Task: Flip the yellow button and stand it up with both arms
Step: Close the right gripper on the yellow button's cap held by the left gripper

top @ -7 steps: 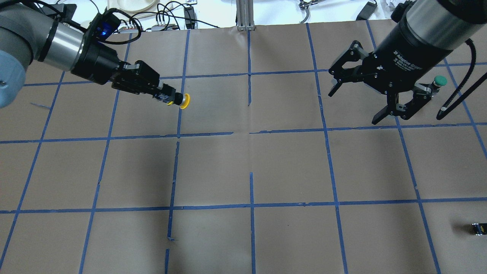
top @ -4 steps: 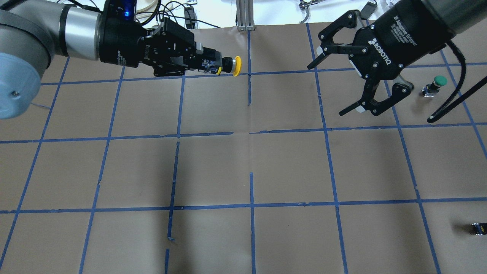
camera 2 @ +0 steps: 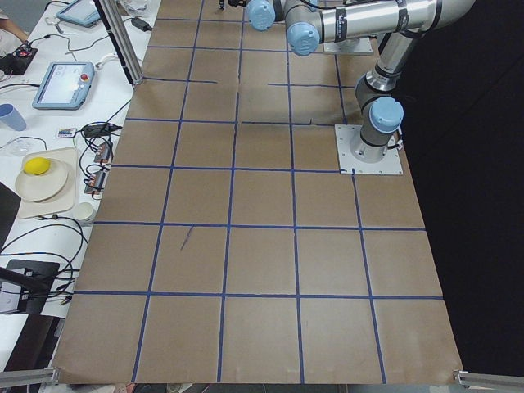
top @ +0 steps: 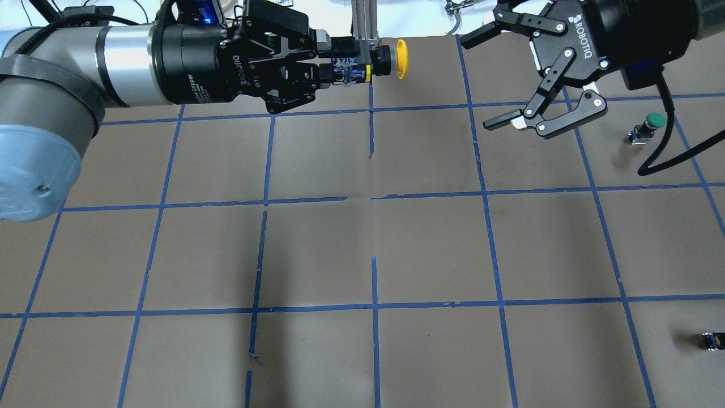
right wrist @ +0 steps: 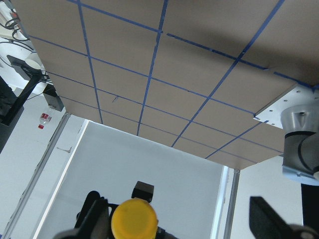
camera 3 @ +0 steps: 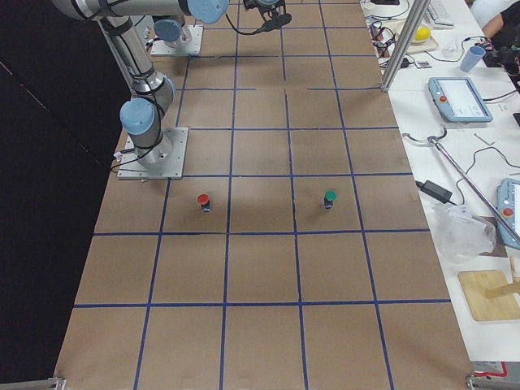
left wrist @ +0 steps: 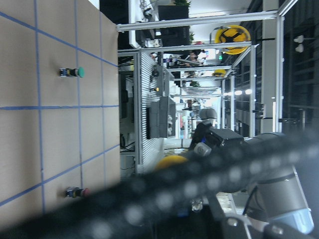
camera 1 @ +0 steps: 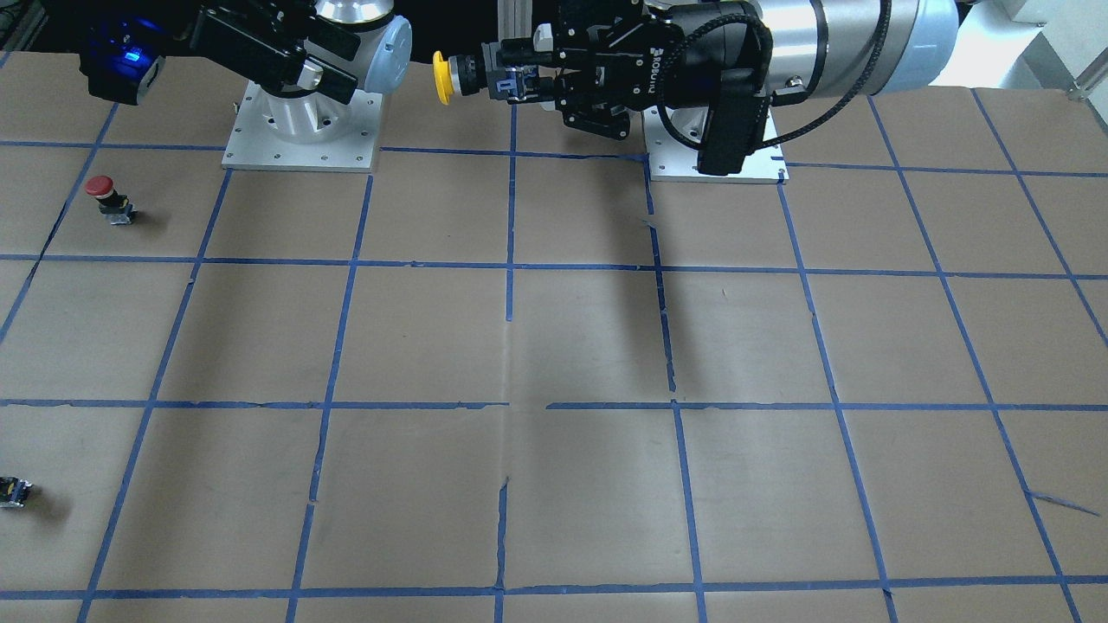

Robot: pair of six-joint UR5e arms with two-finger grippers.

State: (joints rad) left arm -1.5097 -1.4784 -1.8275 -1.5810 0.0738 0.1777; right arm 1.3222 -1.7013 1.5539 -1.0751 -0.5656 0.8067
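The yellow button (top: 400, 59) is held off the table, lying level, cap pointing toward the right arm. My left gripper (top: 345, 63) is shut on its black-and-metal body. It also shows in the front-facing view (camera 1: 442, 76), high near the robot's bases. My right gripper (top: 488, 79) is open wide and empty. It faces the cap with a gap between them. In the right wrist view the yellow cap (right wrist: 133, 219) sits low in the frame, facing the camera. In the left wrist view a blurred cable hides most of the button.
A green-capped button (top: 652, 121) stands at the far right. A red-capped button (camera 1: 102, 187) stands near the right arm's base. Its small black body shows at the near right. An aluminium post (top: 363, 22) rises behind the held button.
My left gripper has lifted the yellow button, carried it right toward the table's far middle and turned it level. My right gripper has risen, moved left and turned toward it, staying open.
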